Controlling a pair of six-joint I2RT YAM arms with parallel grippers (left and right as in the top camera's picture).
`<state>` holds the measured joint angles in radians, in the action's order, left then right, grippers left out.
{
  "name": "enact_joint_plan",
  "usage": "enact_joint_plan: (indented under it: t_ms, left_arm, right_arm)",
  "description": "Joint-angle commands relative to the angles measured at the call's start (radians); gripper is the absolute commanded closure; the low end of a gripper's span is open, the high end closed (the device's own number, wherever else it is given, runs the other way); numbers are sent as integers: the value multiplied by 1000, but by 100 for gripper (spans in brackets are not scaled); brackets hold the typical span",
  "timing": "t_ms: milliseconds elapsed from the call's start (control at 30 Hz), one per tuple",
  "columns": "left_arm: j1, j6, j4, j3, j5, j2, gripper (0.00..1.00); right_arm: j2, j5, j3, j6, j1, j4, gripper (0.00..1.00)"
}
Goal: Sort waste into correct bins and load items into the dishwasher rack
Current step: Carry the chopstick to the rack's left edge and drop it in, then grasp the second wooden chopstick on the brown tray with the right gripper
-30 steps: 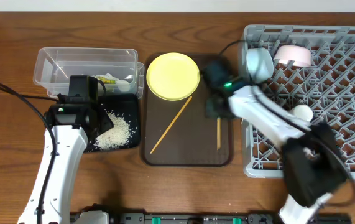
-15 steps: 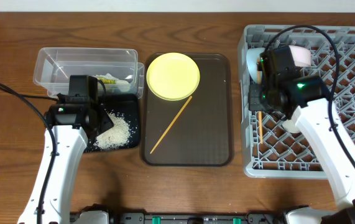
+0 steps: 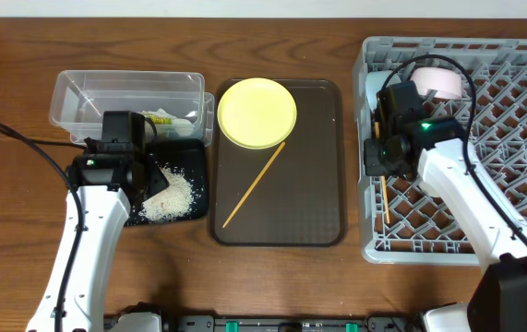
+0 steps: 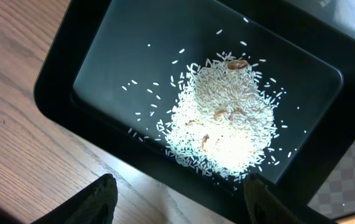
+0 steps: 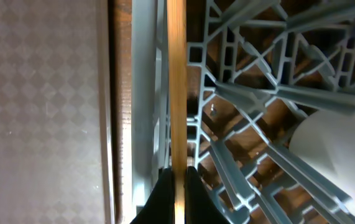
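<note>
My right gripper (image 5: pixel 178 180) is shut on a wooden chopstick (image 5: pixel 176 87), held over the left edge of the grey dishwasher rack (image 3: pixel 521 138); the stick shows below the gripper in the overhead view (image 3: pixel 385 198). A second chopstick (image 3: pixel 254 184) lies on the brown tray beside the yellow plate (image 3: pixel 257 112). My left gripper (image 4: pixel 177 199) is open and empty over the near rim of the black tray (image 4: pixel 53 93), which holds the rice heap (image 4: pixel 227 124). The snack wrapper (image 3: pixel 163 117) lies in the clear tub (image 3: pixel 125 92). A white bowl (image 3: pixel 438 81) sits in the rack.
The dark brown serving tray (image 3: pixel 309 203) lies between the bins and the rack. Black cables run from both arms, one looping over the rack's back left corner (image 3: pixel 429 60). A pale rounded item (image 5: pixel 336 149) sits in the rack next to the held chopstick.
My right arm carried the chopstick from the brown tray over to the rack's left edge, then shifted slightly lower along it. The left arm has not moved.
</note>
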<state>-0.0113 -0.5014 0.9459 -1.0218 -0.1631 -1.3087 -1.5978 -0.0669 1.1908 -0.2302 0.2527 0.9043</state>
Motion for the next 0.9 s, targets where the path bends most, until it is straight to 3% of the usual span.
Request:
enact_joint_plan:
  t_ms: [0,233,400,633,867]
  left_arm:
    - [-5,-9,6,-10,-2,7,32]
    - [-5,-9,6,-10,-2,7,32]
    - [-5,-9,6,-10,-2,7,32]
    - [-4,-9,6,-10,-2,7,32]
    - [-5,-9,6,-10,-2,7,32]
  right_arm:
    - [1,-8,0,11,-10,-10,93]
    - [6,-8,5,11,-10,-30,70]
    - [32,30,37,12,-5,-84,66]
    - [48,327,49,2,87,-290,62]
    - [-18,191,49,-98,308,-382,60]
